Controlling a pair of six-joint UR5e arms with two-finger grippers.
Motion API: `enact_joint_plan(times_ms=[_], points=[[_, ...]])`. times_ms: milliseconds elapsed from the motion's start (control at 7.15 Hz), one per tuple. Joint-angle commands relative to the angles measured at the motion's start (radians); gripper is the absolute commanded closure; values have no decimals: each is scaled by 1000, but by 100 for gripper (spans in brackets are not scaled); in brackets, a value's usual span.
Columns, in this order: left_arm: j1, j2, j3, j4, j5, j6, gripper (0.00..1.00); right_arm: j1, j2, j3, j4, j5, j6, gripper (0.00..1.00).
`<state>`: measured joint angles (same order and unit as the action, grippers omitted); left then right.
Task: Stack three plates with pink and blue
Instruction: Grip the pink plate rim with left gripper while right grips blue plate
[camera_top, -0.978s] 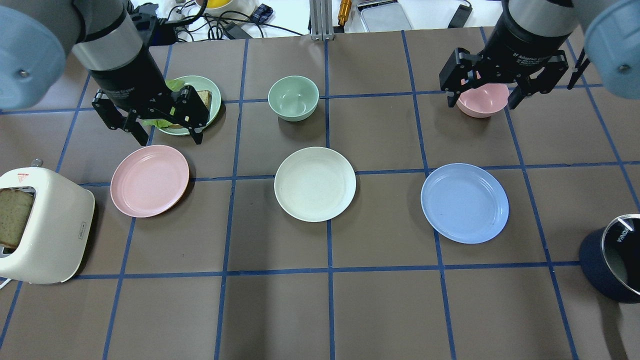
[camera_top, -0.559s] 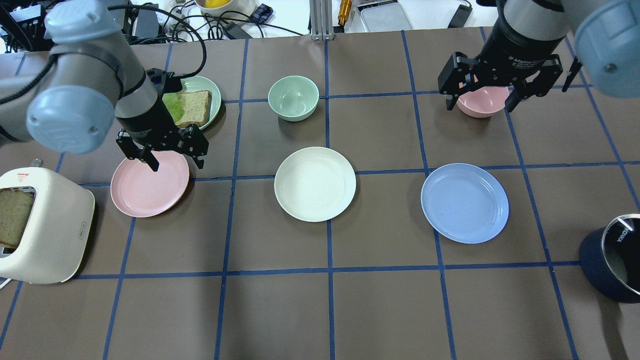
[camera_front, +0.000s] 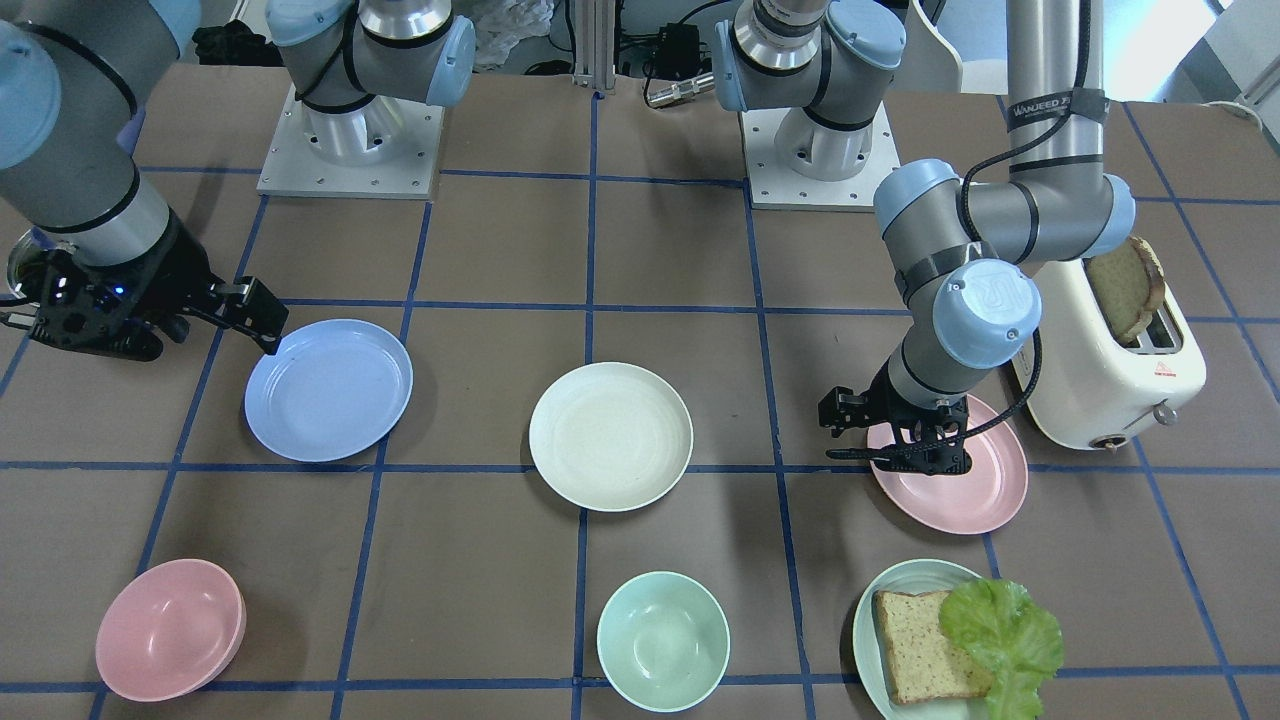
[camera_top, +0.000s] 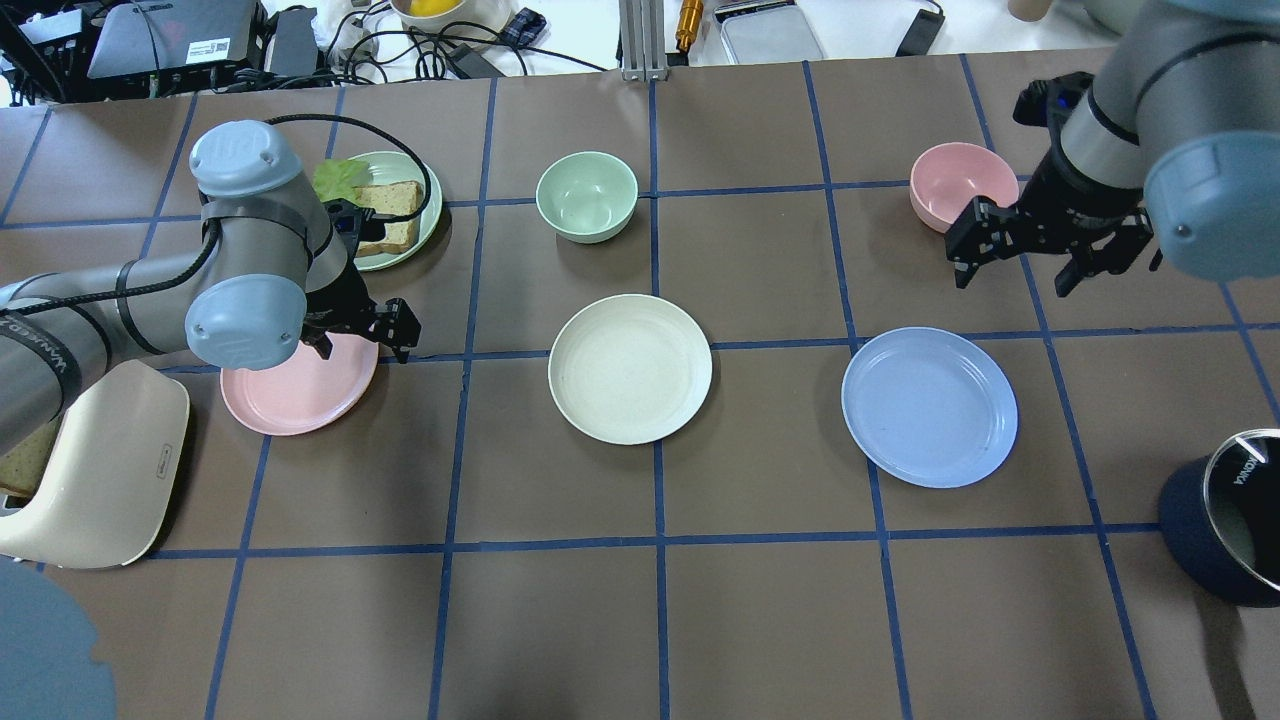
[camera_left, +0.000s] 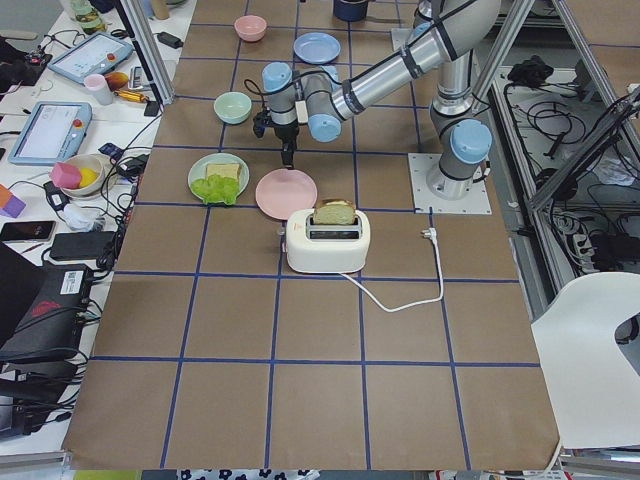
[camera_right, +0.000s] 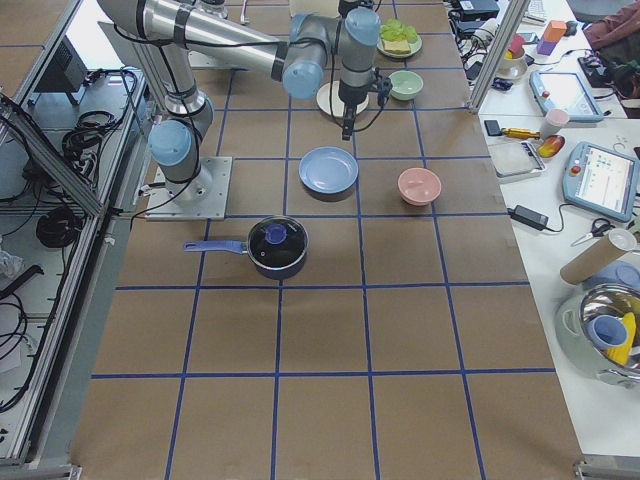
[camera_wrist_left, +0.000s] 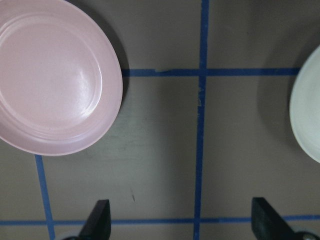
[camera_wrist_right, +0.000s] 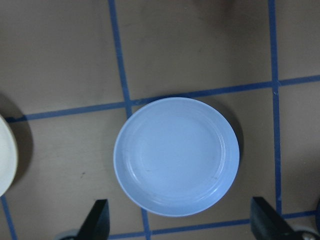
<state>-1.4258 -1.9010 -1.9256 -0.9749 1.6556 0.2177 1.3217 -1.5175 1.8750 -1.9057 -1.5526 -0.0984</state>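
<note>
Over the far-right rim of the pink round matte plastic plate (camera_top: 285, 395) hangs the left gripper (camera_top: 362, 342), jaws apart; the plate's middle lies left and nearer. Farther right, the right gripper (camera_top: 1015, 275), jaws also apart, hovers beyond the light blue round plate (camera_top: 930, 407); the cream-white round plate (camera_top: 630, 368) lies between.

The middle plate (camera_top: 630, 368) is lying on the bench (camera_top: 760, 620) between the left plate (camera_top: 290, 395) and the right plate (camera_top: 930, 407), all well apart
</note>
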Motion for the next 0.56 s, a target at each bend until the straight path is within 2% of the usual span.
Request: enact_joint_plan(times_ms=[0, 140, 280, 419], points=[[1, -36, -27, 24, 6, 8, 45, -82, 51, 215, -322, 8, -81, 2], [-1, -35, -27, 25, 6, 5, 74, -90, 89, 267, -405, 11, -133, 15], [-2, -35, -24, 27, 6, 5, 99, -102, 124, 285, -432, 11, -168, 25], [-5, -33, -23, 27, 6, 0, 100, -107, 128, 297, -423, 8, -216, 30]])
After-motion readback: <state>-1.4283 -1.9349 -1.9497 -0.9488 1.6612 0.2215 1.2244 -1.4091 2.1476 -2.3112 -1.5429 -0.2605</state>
